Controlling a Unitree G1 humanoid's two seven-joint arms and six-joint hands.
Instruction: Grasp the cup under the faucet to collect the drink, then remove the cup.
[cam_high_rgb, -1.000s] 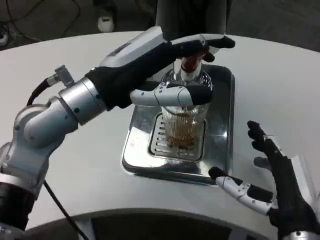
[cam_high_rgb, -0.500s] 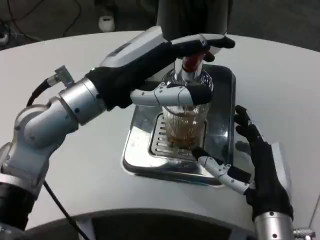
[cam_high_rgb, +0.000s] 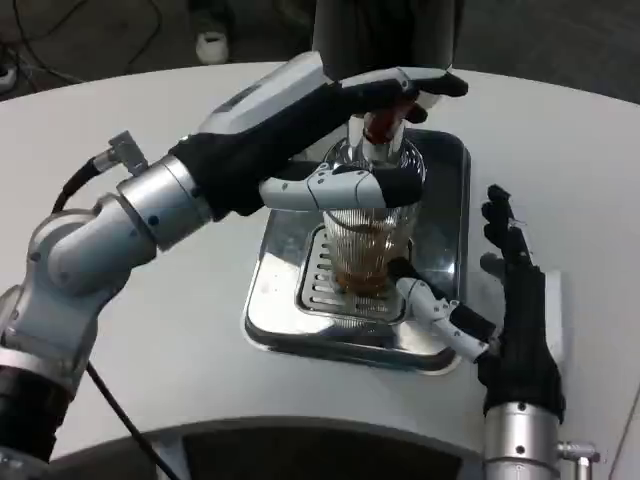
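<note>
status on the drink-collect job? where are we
Done: the ribbed glass cup stands on the drip tray under the faucet with brown drink in its lower part. In hand: the left hand reaches over the faucet's red lever, thumb against the cup's upper side; whether drink is running I cannot tell. The right hand is open beside the cup, thumb near its base. Left: grasp and remove the cup.

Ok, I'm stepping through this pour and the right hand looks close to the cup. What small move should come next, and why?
Probably ease the right hand a little further left so that its fingers close around the cup. The cup stands on the tray under the faucet with brown drink in it, the left hand is at the faucet, and the right hand is open beside the cup's base.
</note>
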